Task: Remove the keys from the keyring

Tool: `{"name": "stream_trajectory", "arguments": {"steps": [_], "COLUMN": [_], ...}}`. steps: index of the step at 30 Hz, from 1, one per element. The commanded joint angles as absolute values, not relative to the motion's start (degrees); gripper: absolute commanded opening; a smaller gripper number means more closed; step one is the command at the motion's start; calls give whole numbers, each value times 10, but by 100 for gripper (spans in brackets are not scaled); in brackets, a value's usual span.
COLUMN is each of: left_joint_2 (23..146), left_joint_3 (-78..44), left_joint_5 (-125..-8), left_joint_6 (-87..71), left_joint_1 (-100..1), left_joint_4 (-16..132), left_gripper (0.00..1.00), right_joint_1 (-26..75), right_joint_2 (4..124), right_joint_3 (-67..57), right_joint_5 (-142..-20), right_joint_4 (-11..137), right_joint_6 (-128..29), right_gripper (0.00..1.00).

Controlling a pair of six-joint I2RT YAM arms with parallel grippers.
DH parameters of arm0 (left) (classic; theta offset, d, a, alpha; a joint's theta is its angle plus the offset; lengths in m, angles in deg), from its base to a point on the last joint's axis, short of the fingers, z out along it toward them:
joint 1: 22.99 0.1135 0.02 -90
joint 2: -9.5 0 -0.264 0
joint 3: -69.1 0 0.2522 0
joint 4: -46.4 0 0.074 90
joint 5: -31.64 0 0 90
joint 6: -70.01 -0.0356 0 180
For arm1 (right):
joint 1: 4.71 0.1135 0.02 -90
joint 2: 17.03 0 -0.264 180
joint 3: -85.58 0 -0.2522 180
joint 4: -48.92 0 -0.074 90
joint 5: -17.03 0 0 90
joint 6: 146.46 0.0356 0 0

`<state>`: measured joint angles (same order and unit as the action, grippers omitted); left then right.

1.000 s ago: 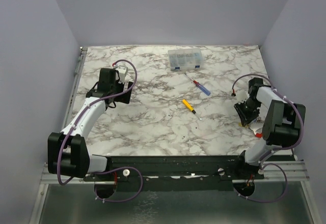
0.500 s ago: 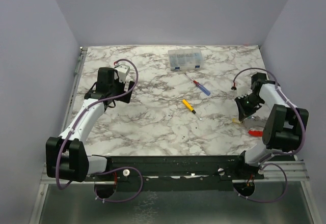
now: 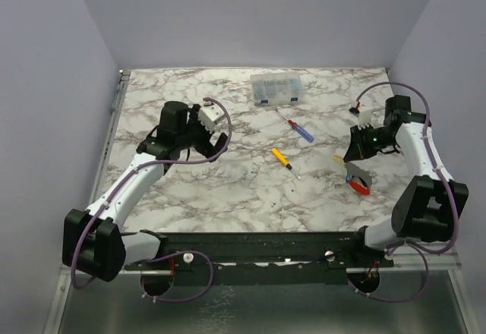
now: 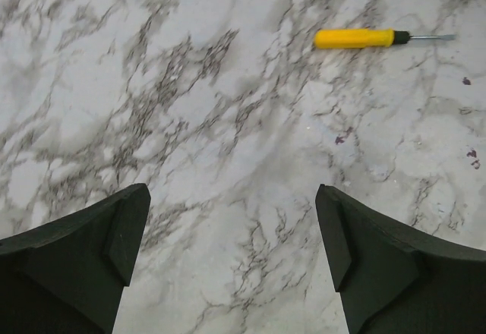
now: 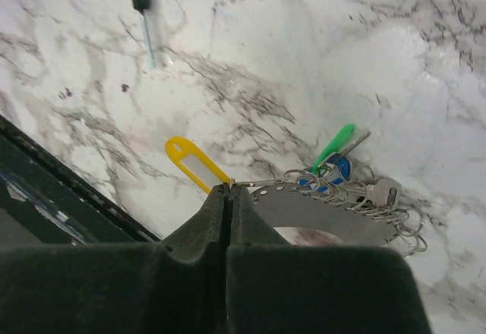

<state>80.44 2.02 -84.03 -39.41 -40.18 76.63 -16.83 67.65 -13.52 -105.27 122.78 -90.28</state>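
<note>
Three keys are noted beside the right gripper (image 5: 228,190): a yellow key (image 5: 194,163) projecting from the jaw tips, and a green key (image 5: 336,146) and a blue key (image 5: 334,173) hanging together just beyond. All are on the keyring (image 5: 357,197), whose coiled wire hangs in the air at its right side, with a grey and red strap (image 3: 358,186) trailing toward the near edge.

The right jaws are pressed fully together. They appear clamped on the keyring wire at the foot of the yellow key, though the exact contact is hidden by the fingers. This hold is judged to be an anchor, so that the bunch is held while the keys are worked off.

The left gripper (image 4: 231,197) is spread wide and empty above bare marble, well apart from the bunch, with the yellow-handled screwdriver (image 4: 357,38) ahead of it. It is judged to be kept ready to take a key.

The right arm is folded high at the elbow, with the wrist turned inward and downward. The left arm is stretched forward over the left half of the table, its wrist tipped down and angled toward the centre.
</note>
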Motion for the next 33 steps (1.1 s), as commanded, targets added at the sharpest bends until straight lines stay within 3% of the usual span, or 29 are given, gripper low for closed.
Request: {"name": "stream_trajectory", "arguments": {"steps": [1,9,21,33], "left_joint_2": [775,805,1078,1209], "left_joint_3": [48,69,-47,-112], "left_joint_5": [-899,-899,-875,-845], "left_joint_6": [-473,-732,-1113,-1218], "left_joint_1": [-470,-647,-804,-858], "left_joint_4": [676,613,458,381], "left_gripper": [99,97,75,75], "right_joint_1": [-171,-166,-133,-103], "right_joint_2": [649,631,646,654], "right_joint_3": [-107,-110,-144,-171], "right_joint_5": [-1155,-1202,-1197,-1194], "right_joint_4": [1236,1194,1145,1129], "right_joint_6": [-865,-791,-700,-671], "right_gripper": [1,1,1,1]}}
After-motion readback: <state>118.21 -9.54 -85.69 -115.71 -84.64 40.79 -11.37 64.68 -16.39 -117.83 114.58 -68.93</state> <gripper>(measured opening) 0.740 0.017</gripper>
